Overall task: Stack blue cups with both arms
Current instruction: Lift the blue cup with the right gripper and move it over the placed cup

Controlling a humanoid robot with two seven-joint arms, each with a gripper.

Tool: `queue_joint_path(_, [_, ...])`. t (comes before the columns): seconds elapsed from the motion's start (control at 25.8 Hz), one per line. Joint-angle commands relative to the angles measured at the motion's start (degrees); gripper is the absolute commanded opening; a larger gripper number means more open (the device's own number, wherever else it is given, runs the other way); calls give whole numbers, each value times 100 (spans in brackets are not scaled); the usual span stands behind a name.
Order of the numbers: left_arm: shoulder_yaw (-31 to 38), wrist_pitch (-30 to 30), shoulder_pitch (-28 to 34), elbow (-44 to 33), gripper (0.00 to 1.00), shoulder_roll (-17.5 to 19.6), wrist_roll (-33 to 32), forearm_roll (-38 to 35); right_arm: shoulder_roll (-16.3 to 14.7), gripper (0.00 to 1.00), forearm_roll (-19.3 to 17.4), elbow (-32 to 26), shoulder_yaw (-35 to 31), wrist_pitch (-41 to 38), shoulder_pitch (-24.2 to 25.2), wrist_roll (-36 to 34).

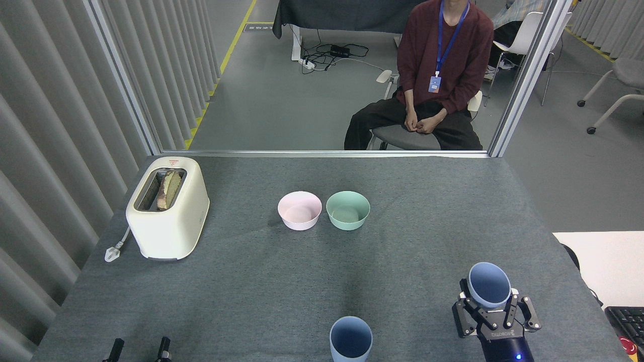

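Carrying one blue cup (488,285) toward its twin, the right gripper (495,309) has its fingers clamped on the tumbler's wall, mouth tipped toward the camera. The second blue cup (350,338) stands upright at the table (251,281) near edge, at about eight o'clock from the gripper and well apart. To stack cleanly, he should level the held cup, centre it over the open rim, then lower straight. The left gripper (138,350) peeks in low, fingers parted, empty.

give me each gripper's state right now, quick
Left gripper: only the two fingertips show at the bottom edge, apart, holding nothing; open.
Right gripper: shut on a blue cup.
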Motion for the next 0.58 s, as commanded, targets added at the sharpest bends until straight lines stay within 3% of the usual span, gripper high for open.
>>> queue_joint_path(0.0, [-8,-1,41,-2,100,-15,59,-12,149,14,5,-1572,538,-548,641,342])
queue_joint_path(0.16, [-8,-1,137,-55,100,-51,68,-12,536,13,136,-2380,1170,-847,764,694])
queue_joint_path(0.39, [-8,8,146,-99,100,-51,68,-21,1125,13,1041,-2407,1663,-856,984,940])
queue_joint_path(0.54, [-8,8,155,-90,100,-51,77,-21,1406,13,1340,-2363,1768,-856,1107,1081])
